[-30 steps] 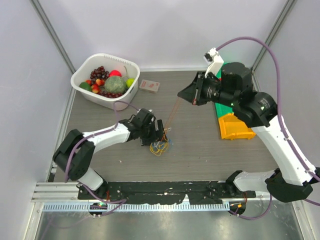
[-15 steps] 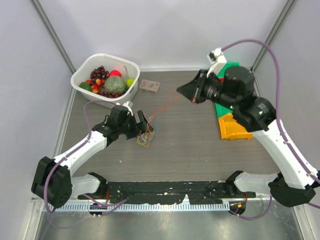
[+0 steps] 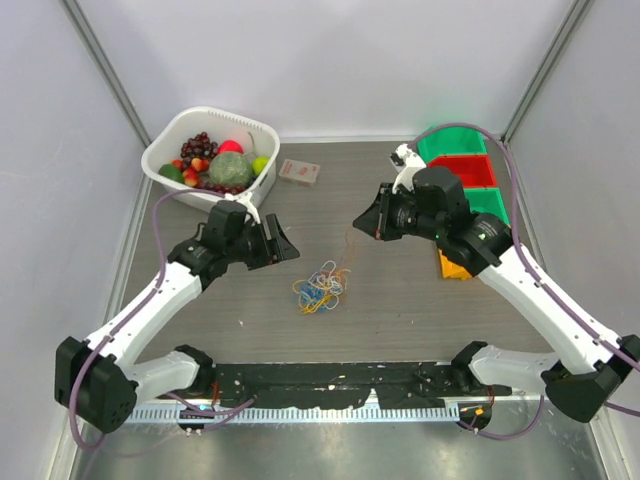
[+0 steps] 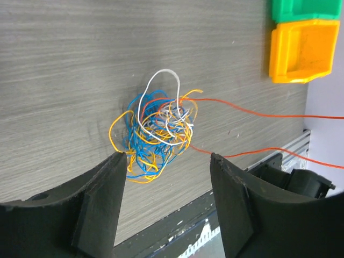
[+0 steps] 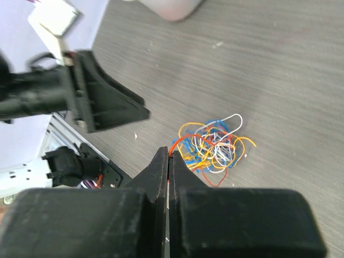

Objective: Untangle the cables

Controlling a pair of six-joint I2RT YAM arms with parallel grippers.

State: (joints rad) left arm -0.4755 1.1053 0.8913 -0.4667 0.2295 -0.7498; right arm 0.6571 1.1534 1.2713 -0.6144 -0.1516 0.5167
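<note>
Basket (image 3: 155, 150) holds fruit (image 3: 228, 168); left gripper (image 4: 167, 157) spread; right gripper (image 5: 169, 153) pinching red-orange cable (image 4: 242, 108).

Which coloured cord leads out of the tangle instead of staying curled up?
The red-orange cable: its strands run straight out across the table; the yellow cable, blue cable and white cable stay curled in the heap.

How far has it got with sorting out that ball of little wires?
Nothing looks freed yet: the yellow, blue and white cables lie in one knot. In hand: the right hand pinches the red-orange cable, drawn out from the knot. The left hand is open, empty. Left: separating every cable.
</note>
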